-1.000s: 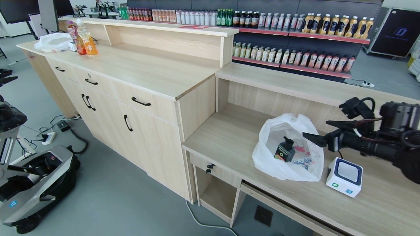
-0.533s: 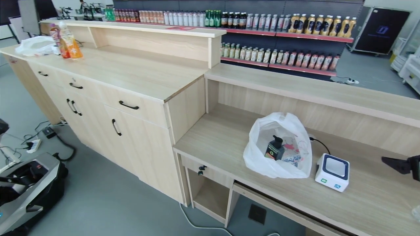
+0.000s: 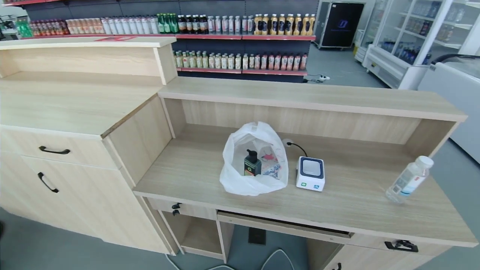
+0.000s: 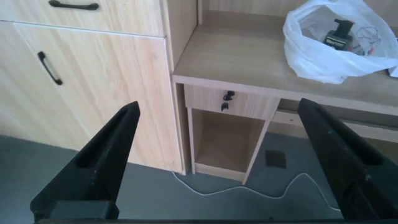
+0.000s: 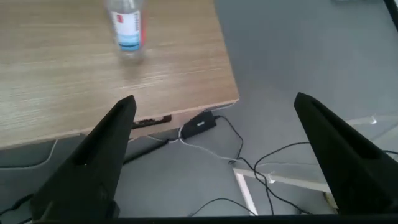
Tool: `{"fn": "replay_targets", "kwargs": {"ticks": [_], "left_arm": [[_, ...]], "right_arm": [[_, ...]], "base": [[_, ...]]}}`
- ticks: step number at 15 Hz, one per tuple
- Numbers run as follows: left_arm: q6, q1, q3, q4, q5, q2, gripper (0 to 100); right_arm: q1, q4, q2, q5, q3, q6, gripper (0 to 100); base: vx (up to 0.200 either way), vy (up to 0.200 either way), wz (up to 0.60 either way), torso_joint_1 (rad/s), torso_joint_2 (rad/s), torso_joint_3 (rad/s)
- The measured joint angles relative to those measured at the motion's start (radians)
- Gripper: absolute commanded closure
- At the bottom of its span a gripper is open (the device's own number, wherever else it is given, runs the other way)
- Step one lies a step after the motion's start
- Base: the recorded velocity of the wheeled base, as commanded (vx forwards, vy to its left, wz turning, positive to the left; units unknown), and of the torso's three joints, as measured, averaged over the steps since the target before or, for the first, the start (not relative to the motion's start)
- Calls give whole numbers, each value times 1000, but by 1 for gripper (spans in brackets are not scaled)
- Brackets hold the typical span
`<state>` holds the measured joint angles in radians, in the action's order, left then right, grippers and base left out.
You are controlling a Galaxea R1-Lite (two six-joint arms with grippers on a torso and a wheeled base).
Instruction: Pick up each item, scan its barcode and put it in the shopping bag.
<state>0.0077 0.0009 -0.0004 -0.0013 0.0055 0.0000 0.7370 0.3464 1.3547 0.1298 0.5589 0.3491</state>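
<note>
While the white shopping bag [image 3: 240, 176] sits open near the middle of the wooden surface [image 3: 356, 202], a dark bottle with a black pump top [image 3: 252, 164] stands inside it next to a colourful packet [image 3: 270, 167]. Just beside the bag, toward the robot's right, is the white barcode scanner [image 3: 310, 174], its dark-framed window facing up and a black cable [image 3: 298, 147] curling out behind it. Well apart from both, near the right end of the surface, a clear water bottle with a white cap [image 3: 409, 180] stands alone on the wood.

The left gripper [image 4: 218, 104] hangs above the level of the surface, in front of the small drawer [image 4: 249, 102] and the open cubby under it. Its jaws are spread wide with nothing between them. The right gripper [image 5: 214, 98] hangs off the right front corner of the surface, over the grey floor [image 5: 298, 56]. Its jaws are likewise wide apart and empty, with the water bottle a little beyond them. Shelves of bottled drinks [image 3: 240, 26] line the wall behind.
</note>
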Motion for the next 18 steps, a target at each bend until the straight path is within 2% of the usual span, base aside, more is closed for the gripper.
{"fn": "replay_targets", "kwargs": {"ticks": [2,6,9,11,14,18], "left_arm": [[0,1,0,0,0,0,0],[0,0,0,0,0,0,0],[0,0,0,0,0,0,0],[0,1,0,0,0,0,0],[0,0,0,0,0,0,0],[0,0,0,0,0,0,0]], "right_arm": [[21,78,49,24,-7,-5,0],[130,207,223,253,-12,1,0],[160,356,357,389,-6,13,0],[165,475,453,462,10,86,0],[139,547,563,487,32,134,0],[73,665,684,490,64,93,0]], "base": [[0,0,0,0,0,0],[0,0,0,0,0,0],[0,0,0,0,0,0],[0,0,0,0,0,0],[0,0,0,0,0,0],[0,0,0,0,0,0]]}}
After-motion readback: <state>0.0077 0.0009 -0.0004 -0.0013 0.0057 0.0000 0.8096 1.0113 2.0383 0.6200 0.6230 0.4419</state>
